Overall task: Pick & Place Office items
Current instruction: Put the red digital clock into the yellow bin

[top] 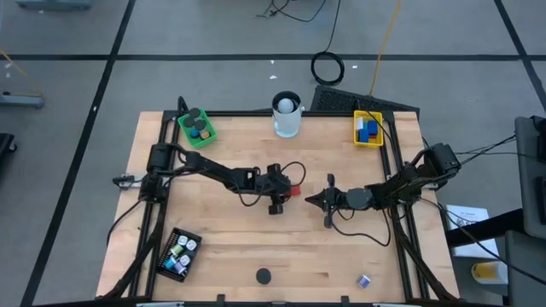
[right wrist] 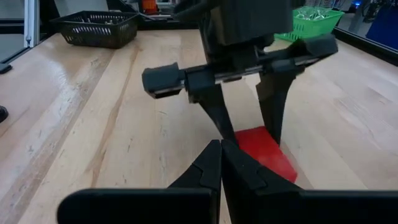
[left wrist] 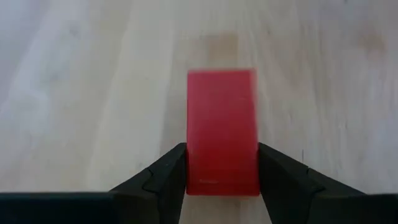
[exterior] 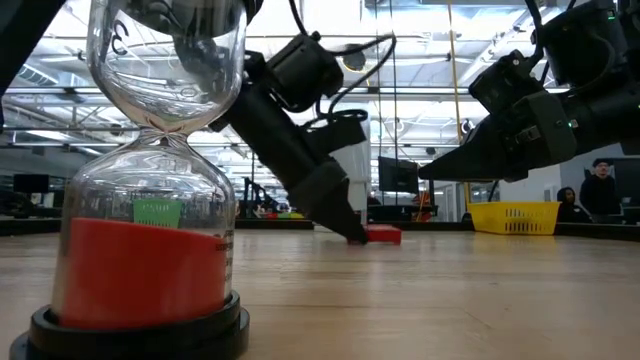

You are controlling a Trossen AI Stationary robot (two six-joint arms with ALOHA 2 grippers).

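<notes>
- Nearest my low camera stands an hourglass (exterior: 150, 170) with red sand in its lower bulb, on the counter (top: 256, 239).
- I have the left gripper (left wrist: 222, 177) down at mid-counter, jaws narrowed to the red block (left wrist: 222, 127); both fingers (left wrist: 165, 180) touch its sides, and the block lies flat on the wood.
- The right gripper (right wrist: 221, 158) hovers just beside that block, jaws pressed together and holding nothing, pointing at the left gripper.
- The green tray (top: 195, 128) at the far left corner holds dark round caps and a blue piece.
- The yellow tray (top: 368, 128) at the far right holds blue blocks.
- The black tray (top: 177, 253) near the left front holds small white-and-blue pieces.
- A white cup (top: 287, 115) stands between the green and yellow trays.
- Loose on the front of the counter: the hourglass and a small blue-and-white piece (top: 364, 280), well apart.
</notes>
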